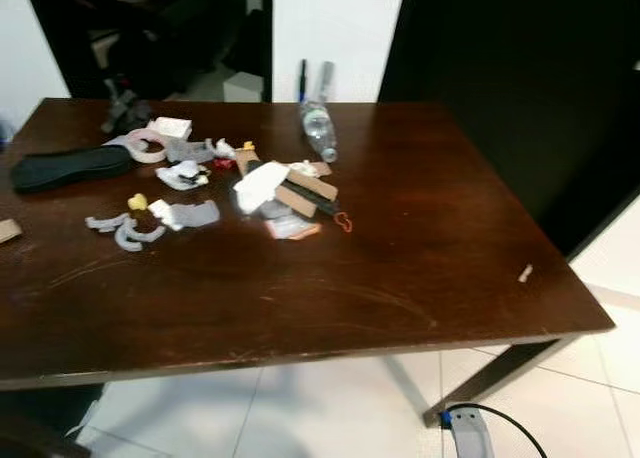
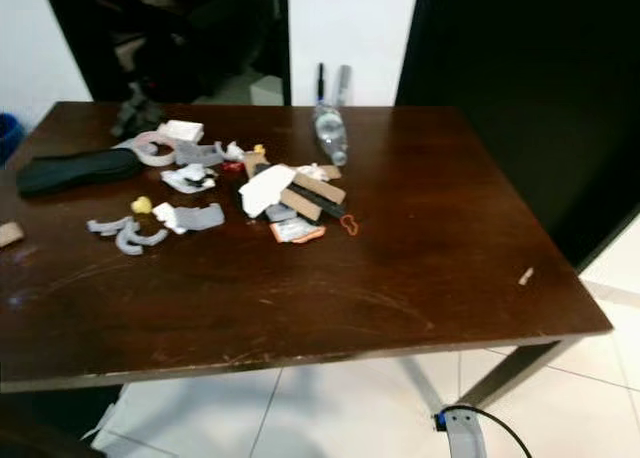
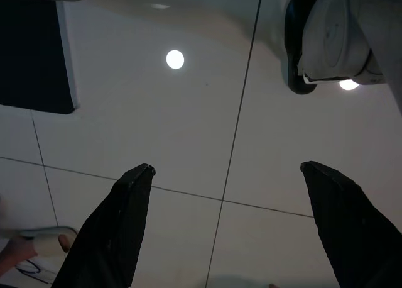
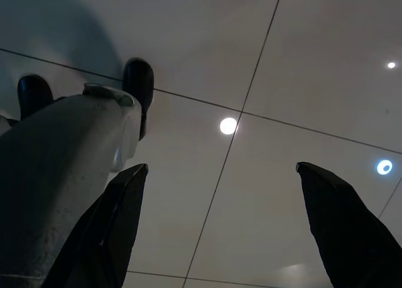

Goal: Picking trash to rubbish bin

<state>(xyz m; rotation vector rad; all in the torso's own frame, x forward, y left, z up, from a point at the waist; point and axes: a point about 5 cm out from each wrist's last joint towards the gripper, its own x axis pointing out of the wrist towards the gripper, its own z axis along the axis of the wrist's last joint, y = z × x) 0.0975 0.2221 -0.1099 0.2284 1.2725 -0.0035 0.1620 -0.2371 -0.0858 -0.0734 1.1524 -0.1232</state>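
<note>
Scraps of trash (image 1: pixel 275 193) are lying in a loose heap toward the far left part of the dark wooden table (image 1: pixel 420 278): white paper, brown card strips, grey plastic curls, a small yellow bit. A clear plastic bottle (image 1: pixel 317 128) is lying beside them. The pieces are blurring together, hard to identify. The left gripper (image 3: pixel 226 175) and right gripper (image 4: pixel 220 168) are hanging over white floor tiles (image 3: pixel 188 124), fingers spread wide apart.

Home: cluttered wooden table (image 1: pixel 400 258), tiled floor (image 1: pixel 330 408)

Black tapered fingers (image 3: pixel 119 238) — grey leg shell (image 4: pixel 56 175)
</note>
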